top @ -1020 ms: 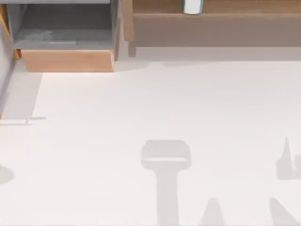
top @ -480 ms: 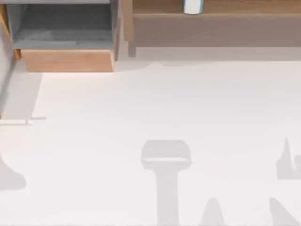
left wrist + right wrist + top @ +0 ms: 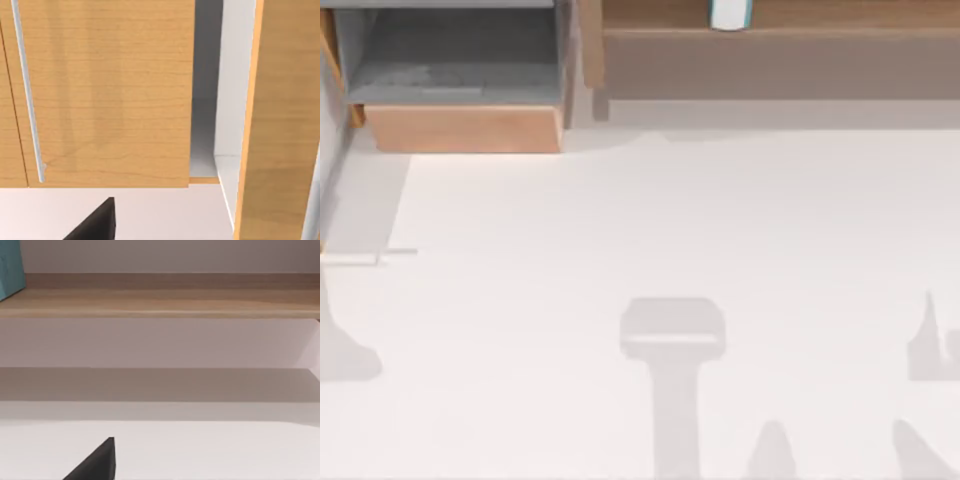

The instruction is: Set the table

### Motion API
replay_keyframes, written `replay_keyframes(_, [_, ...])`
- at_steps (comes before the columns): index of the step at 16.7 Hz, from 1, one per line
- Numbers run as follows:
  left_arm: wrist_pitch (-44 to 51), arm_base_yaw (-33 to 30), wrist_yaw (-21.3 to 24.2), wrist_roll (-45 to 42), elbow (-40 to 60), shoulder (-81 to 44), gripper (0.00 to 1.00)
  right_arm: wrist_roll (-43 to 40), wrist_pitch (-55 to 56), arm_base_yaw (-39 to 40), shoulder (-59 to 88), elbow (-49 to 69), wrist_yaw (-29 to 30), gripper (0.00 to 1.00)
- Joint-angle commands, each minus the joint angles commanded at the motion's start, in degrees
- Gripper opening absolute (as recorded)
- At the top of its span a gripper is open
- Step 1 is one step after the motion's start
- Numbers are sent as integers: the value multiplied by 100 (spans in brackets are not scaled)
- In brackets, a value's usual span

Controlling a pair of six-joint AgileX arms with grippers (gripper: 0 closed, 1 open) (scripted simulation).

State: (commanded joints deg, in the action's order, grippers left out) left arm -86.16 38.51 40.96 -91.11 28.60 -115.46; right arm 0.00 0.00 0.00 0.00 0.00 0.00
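The white table (image 3: 650, 220) spreads across the top view, bare but for grey shadows of the arms near its front edge and at its left edge. A dark part of my left gripper (image 3: 97, 222) hangs over the table (image 3: 165, 212), facing a light-wood panel (image 3: 110, 90). My right gripper (image 3: 97, 462) shows as a dark tip above the table (image 3: 210, 450), facing the long shelf (image 3: 160, 302).
The light-wood cabinet (image 3: 460, 125) with grey inside stands open at the back left. A white and teal object (image 3: 730, 14) sits on the long shelf (image 3: 780, 45) at the back right. A thin metal handle (image 3: 27, 95) runs along the wood panel, beside a grey gap (image 3: 205, 100).
The shadow at the table's left edge has grown and crept rightward and up. The shadows at the front and right have stayed put.
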Motion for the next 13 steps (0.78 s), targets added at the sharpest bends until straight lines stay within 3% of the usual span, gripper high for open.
replay_keyframes(5, [52, -76, -76, 3, 95, -40, 100, 0, 0, 0, 0, 0, 0, 100])
replay_keyframes(13, [52, -76, -76, 3, 95, -40, 40, 0, 0, 0, 0, 0, 0, 100])
